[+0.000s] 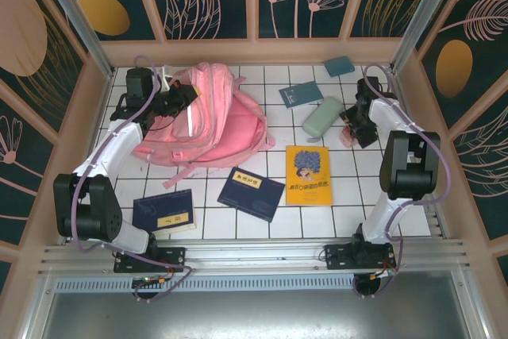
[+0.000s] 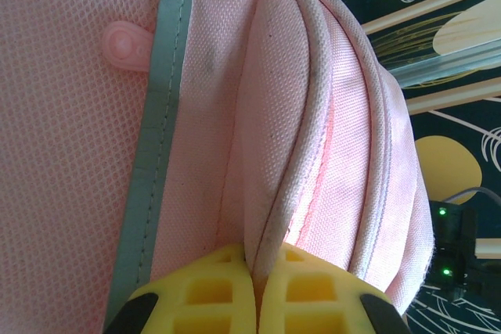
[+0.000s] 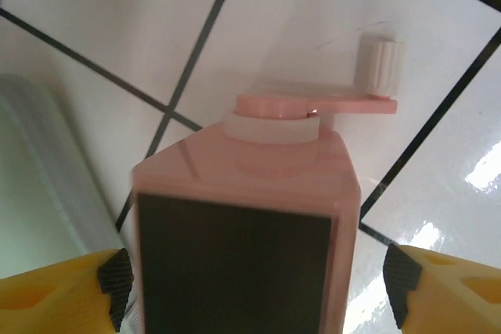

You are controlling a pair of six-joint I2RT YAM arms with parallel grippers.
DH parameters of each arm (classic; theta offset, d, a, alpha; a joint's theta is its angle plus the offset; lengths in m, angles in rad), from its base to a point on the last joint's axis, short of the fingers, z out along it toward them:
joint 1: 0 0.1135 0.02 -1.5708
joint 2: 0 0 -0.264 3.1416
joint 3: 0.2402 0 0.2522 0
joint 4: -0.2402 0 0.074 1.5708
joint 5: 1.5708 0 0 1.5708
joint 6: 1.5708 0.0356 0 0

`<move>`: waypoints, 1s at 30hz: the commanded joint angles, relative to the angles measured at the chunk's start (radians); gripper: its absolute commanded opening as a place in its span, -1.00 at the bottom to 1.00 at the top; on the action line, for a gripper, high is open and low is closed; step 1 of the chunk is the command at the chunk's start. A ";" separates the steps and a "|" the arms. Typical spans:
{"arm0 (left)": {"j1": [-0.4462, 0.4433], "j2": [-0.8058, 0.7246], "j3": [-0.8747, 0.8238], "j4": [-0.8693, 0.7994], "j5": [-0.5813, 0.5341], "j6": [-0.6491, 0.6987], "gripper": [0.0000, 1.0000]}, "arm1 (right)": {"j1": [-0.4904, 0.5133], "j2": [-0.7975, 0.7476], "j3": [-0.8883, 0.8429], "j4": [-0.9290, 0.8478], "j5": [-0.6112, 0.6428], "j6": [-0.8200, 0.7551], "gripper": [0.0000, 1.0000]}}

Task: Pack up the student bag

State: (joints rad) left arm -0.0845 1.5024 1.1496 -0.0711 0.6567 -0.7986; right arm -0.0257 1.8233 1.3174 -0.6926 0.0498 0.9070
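Top external view, from the near edge outward: a dark book [image 1: 164,212] lies at the near-left of the table [image 1: 230,224], a second dark book [image 1: 251,193] lies near the middle, and a yellow book [image 1: 308,175] lies just right of that, all flat on the tiles and unpacked. Farther in, the bag [image 1: 208,121] lies slumped on the left half, toward the far-left corner. A green case [image 1: 321,117] sits right of centre, with a blue notebook [image 1: 301,94] beyond it and a small teal pad [image 1: 340,66] by the far edge. In the left wrist view the left gripper [image 2: 257,283] is pressed together on a corded seam of the bag, pinching it, seemingly to hold the mouth up; whether the bag is open enough to load I cannot tell. In the right wrist view the right gripper [image 3: 258,295] is spread either side of a pink sharpener [image 3: 243,177] standing on the tiles near the right edge, with a gap on one side, so it is not gripped yet. By my reading packing has barely begun: every loose item lies out on the table, and the sharpener looks first to go.
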 commanded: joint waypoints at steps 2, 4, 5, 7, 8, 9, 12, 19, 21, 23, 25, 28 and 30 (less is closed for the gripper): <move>0.006 -0.053 -0.003 0.085 0.044 0.008 -1.00 | -0.003 0.026 -0.011 0.019 0.022 0.025 0.49; 0.006 -0.052 -0.002 0.084 0.045 0.010 -1.00 | 0.002 0.009 -0.019 0.021 0.043 0.033 0.34; 0.006 -0.051 0.000 0.081 0.045 0.011 -1.00 | 0.004 -0.004 -0.023 0.024 0.049 0.034 0.29; 0.006 -0.049 0.008 0.076 0.046 0.012 -1.00 | 0.006 -0.037 -0.033 0.031 0.057 0.035 0.11; 0.006 -0.048 0.010 0.073 0.044 0.013 -1.00 | 0.007 -0.051 -0.037 0.030 0.062 0.036 0.04; 0.006 -0.046 0.013 0.071 0.045 0.014 -1.00 | 0.005 -0.070 -0.040 0.033 0.066 0.036 -0.05; 0.007 -0.042 0.015 0.065 0.045 0.017 -1.00 | 0.004 -0.118 -0.040 0.027 0.081 0.038 -0.27; 0.006 -0.039 0.041 0.033 0.045 0.022 -1.00 | 0.015 -0.223 -0.018 0.021 0.125 0.019 -0.44; 0.006 -0.036 0.054 0.018 0.045 0.025 -1.00 | 0.017 -0.251 -0.017 0.021 0.130 0.014 -0.44; 0.006 -0.034 0.060 0.012 0.046 0.023 -1.00 | 0.029 -0.283 -0.016 0.022 0.142 0.006 -0.44; 0.006 -0.034 0.066 0.007 0.045 0.019 -1.00 | 0.055 -0.316 -0.013 0.028 0.161 -0.012 -0.44; 0.007 -0.034 0.080 -0.008 0.044 0.021 -1.00 | 0.093 -0.357 -0.008 0.045 0.170 -0.045 -0.44; 0.006 -0.034 0.091 -0.017 0.043 0.021 -1.00 | 0.125 -0.378 -0.010 0.069 0.149 -0.078 -0.45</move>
State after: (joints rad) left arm -0.0845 1.5021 1.1732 -0.1284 0.6678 -0.7902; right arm 0.0593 1.4986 1.2808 -0.6670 0.1837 0.8883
